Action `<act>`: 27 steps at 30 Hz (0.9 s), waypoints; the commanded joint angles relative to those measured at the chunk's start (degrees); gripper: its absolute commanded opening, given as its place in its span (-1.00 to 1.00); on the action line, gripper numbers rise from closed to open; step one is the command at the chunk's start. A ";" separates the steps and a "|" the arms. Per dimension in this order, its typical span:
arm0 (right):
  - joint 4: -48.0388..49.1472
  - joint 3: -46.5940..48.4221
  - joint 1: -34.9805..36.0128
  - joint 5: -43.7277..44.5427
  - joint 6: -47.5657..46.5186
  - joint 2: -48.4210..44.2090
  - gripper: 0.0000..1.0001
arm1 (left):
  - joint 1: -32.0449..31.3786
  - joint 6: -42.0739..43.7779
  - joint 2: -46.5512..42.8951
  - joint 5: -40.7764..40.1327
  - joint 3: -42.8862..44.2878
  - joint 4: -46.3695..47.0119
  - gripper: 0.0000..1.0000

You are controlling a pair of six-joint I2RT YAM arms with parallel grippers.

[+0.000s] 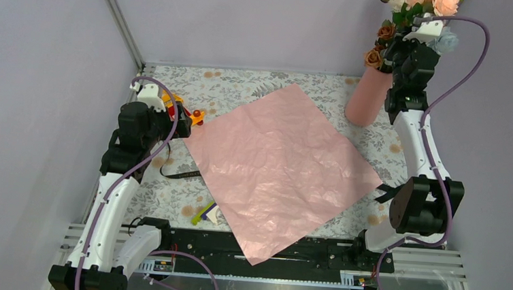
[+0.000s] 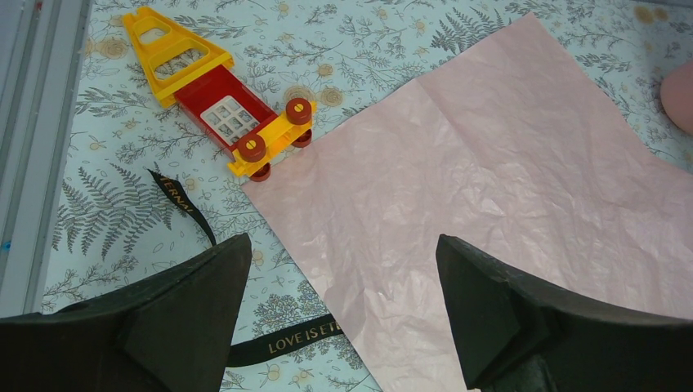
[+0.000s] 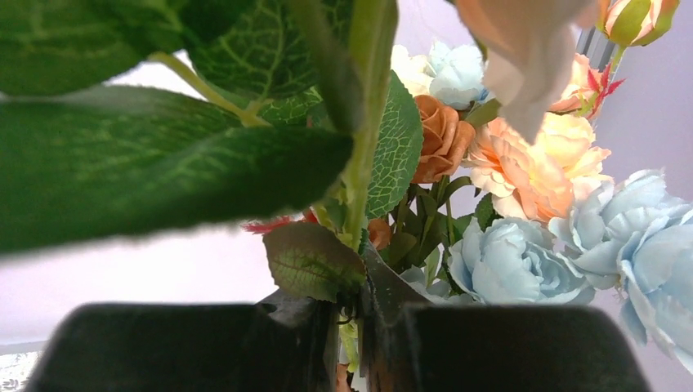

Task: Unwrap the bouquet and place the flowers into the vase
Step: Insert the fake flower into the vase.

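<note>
right wrist: flowers (image 3: 523, 167) stand with stems pinched between right fingers (image 3: 188, 347).

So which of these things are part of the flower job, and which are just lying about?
Part of the job: the flowers, held by the right tool; the vase; the pink wrapping paper; the black ribbon.
Just lying about: the red and yellow toy; a small yellow-green item.
</note>
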 commanded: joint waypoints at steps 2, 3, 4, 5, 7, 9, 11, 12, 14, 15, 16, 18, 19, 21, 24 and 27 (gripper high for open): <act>0.65 -3.53 -0.33 -1.20 0.76 -0.52 -1.00 | 0.50 0.50 -0.54 0.67 -0.32 2.56 0.82; 1.07 -3.97 -0.33 -1.20 0.85 -0.46 -1.00 | 0.50 0.50 -0.46 0.73 -0.32 2.57 0.82; 1.53 -4.44 -0.33 -1.14 0.98 -0.42 -1.00 | 0.50 0.42 -0.48 0.72 -0.32 2.57 0.82; 1.87 -4.89 -0.33 -1.07 1.03 -0.34 -1.00 | 0.50 0.41 -0.46 0.76 -0.32 2.55 0.82; 2.49 -5.66 -0.33 -1.37 1.24 -0.56 -1.00 | 0.50 0.43 -0.38 0.85 -0.32 2.65 0.82; 3.04 -6.64 -0.33 -1.90 1.30 -1.36 -1.00 | 0.50 0.41 -0.30 0.90 -0.32 2.66 0.82; 3.46 -7.41 -0.36 -2.00 1.03 -2.22 -1.00 | 0.57 0.33 -0.28 1.11 -0.32 2.66 0.82; 3.69 -7.73 -0.34 -1.84 0.84 -2.64 -1.00 | 0.58 0.33 -0.28 1.13 -0.32 2.72 0.82; 3.37 -7.82 -0.33 -0.68 0.93 -3.56 -1.00 | 0.58 0.33 -0.33 1.20 -0.39 2.74 0.82; 2.99 -7.54 -0.33 -0.15 1.28 -4.10 -1.00 | 0.58 0.27 -0.31 1.25 -0.41 2.74 0.82; 2.85 -7.28 -0.33 0.08 1.46 -4.81 -1.00 | 0.54 0.24 -0.28 1.31 -0.41 2.70 0.82; 3.25 -6.60 -0.33 0.39 1.47 -6.05 -1.00 | 0.58 0.17 -0.28 1.55 -0.41 2.81 0.82; 3.38 -6.02 -0.33 0.63 1.47 -6.51 -1.00 | 0.58 0.15 -0.28 1.72 -0.41 2.83 0.82; 3.50 -4.86 -0.33 0.68 1.47 -6.96 -1.00 | 0.58 0.06 -0.42 1.98 -0.49 2.91 0.82; 3.33 -3.37 -0.33 0.25 1.33 -7.03 -1.00 | 0.58 0.06 -0.65 1.91 -0.54 2.88 0.82; 3.48 -3.31 -0.33 -0.26 0.80 -6.61 -1.00 | 0.58 0.06 -0.85 1.95 -0.58 2.92 0.82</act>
